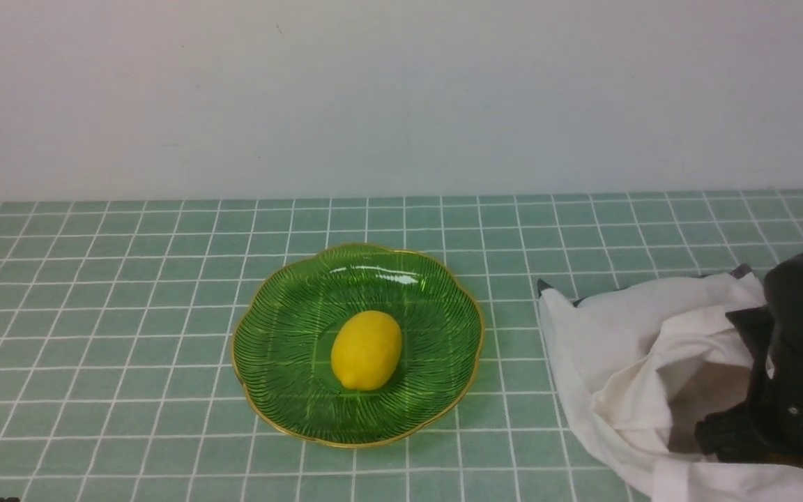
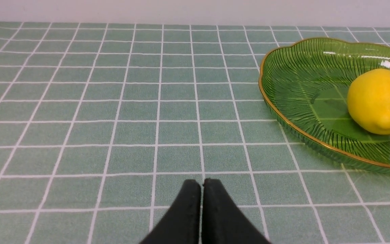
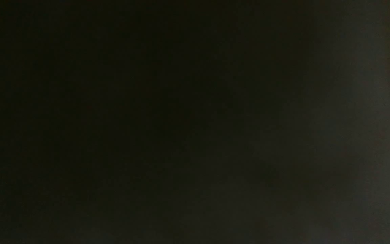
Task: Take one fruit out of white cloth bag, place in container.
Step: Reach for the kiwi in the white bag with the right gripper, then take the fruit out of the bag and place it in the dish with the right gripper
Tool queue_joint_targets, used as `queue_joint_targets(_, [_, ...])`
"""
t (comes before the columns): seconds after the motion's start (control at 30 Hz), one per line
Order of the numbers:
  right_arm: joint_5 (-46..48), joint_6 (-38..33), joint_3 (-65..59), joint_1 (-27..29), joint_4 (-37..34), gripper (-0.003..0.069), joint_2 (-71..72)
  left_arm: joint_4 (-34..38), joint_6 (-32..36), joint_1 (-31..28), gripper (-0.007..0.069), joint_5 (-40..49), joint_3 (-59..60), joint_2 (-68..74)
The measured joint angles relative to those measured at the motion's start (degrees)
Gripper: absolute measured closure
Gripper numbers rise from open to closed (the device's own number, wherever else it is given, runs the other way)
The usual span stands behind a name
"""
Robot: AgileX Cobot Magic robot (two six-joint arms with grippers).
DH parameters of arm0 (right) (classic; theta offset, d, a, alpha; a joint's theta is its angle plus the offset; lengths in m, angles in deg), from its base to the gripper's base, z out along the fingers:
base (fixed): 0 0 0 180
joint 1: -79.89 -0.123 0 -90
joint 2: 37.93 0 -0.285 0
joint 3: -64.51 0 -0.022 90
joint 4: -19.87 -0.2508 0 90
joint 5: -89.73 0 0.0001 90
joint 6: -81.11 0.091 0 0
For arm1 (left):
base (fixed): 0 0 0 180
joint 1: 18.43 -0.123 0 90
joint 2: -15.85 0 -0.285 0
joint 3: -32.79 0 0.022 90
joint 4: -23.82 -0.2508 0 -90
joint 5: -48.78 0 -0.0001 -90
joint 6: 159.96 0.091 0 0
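Observation:
The white cloth bag (image 1: 617,348) lies crumpled at the right, its mouth gaping toward me. My right arm (image 1: 802,355) reaches into that mouth, and its fingers are hidden by the fabric. The right wrist view is almost fully dark, so it shows neither jaws nor fruit. The brown kiwi is out of view. The green glass plate (image 1: 279,328) with a gold rim sits at the centre of the table. My left gripper (image 2: 201,184) is shut and empty, well above the tiles, to the left of the plate (image 2: 293,84).
A yellow lemon (image 1: 366,349) lies in the middle of the plate, also in the left wrist view as the lemon (image 2: 379,100). The table is covered by a green tiled cloth (image 1: 95,314). A pale wall (image 1: 401,97) runs along the back.

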Motion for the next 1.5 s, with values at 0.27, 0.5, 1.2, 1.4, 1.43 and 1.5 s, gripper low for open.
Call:
queue_joint_targets(0.27, [-0.01,0.0,1.64,-1.49,1.3,0.0221,2.91,0.0,0.0,0.0,0.0632,0.0,0.0,0.0])
queue_joint_targets(0.5, [1.89,-0.63,4.74,-4.43,-0.31,0.0222,10.15,0.0,0.0,0.0,0.0632,0.0,0.0,0.0])
queue_joint_targets(1.2, [9.82,-14.98,25.78,-19.23,-21.46,0.0222,16.5,0.0,0.0,0.0,0.0632,0.0,0.0,0.0])
queue_joint_targets(1.4, [15.01,-9.92,23.61,-19.23,-10.1,0.0222,13.74,0.0,0.0,0.0,0.0632,0.0,0.0,0.0])
queue_joint_targets(1.43, [15.31,-8.67,22.92,-19.23,-7.78,0.0222,13.7,0.0,0.0,0.0,0.0632,0.0,0.0,0.0])
queue_joint_targets(1.5, [15.58,-6.88,21.85,-19.23,-4.38,0.0222,13.76,0.0,0.0,0.0,0.0632,0.0,0.0,0.0])
